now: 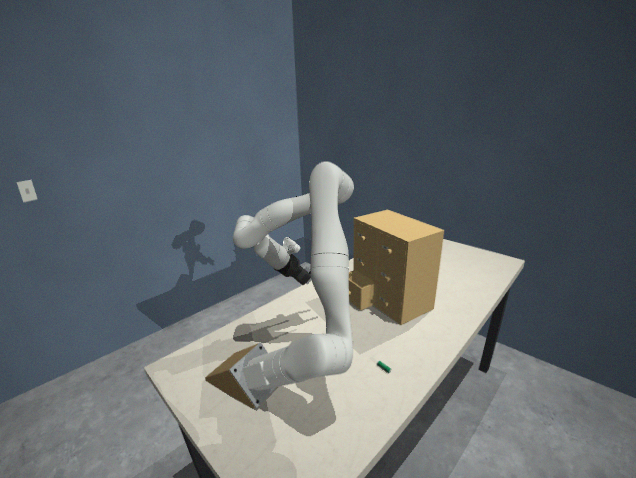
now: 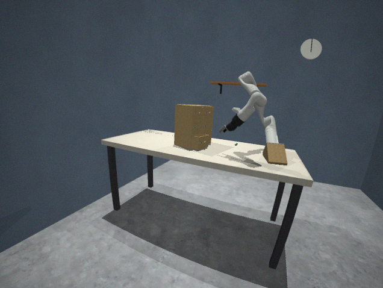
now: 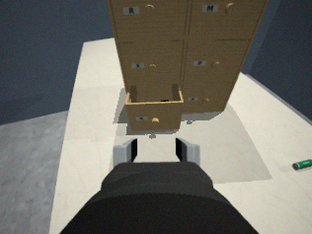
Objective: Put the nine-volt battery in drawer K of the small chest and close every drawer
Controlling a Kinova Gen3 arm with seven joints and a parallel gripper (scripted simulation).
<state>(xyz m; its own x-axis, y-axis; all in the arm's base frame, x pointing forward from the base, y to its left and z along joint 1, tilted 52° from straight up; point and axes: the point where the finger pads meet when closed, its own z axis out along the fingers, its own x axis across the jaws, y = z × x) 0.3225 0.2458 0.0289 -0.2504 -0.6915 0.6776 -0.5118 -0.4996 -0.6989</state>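
The small wooden chest (image 1: 406, 264) stands on the table; it also shows in the exterior view (image 2: 193, 126) and in the wrist view (image 3: 183, 53). Its bottom left drawer (image 3: 154, 110) is pulled out a short way (image 1: 361, 291); the other drawers are pushed in. A small dark thing (image 3: 165, 101) shows just over the open drawer's front rim; I cannot make out what it is. The open drawer's label is too small to read. My gripper (image 3: 156, 146) (image 2: 222, 129) is open and empty. It is tilted toward the open drawer's front, a short way off and above the table.
A small green cylinder (image 1: 383, 366) (image 3: 301, 164) lies on the table to the right of the chest's front. The arm's wooden wedge base (image 1: 233, 375) sits near the table's near end. The arm's own links hide part of the gripper in the top view.
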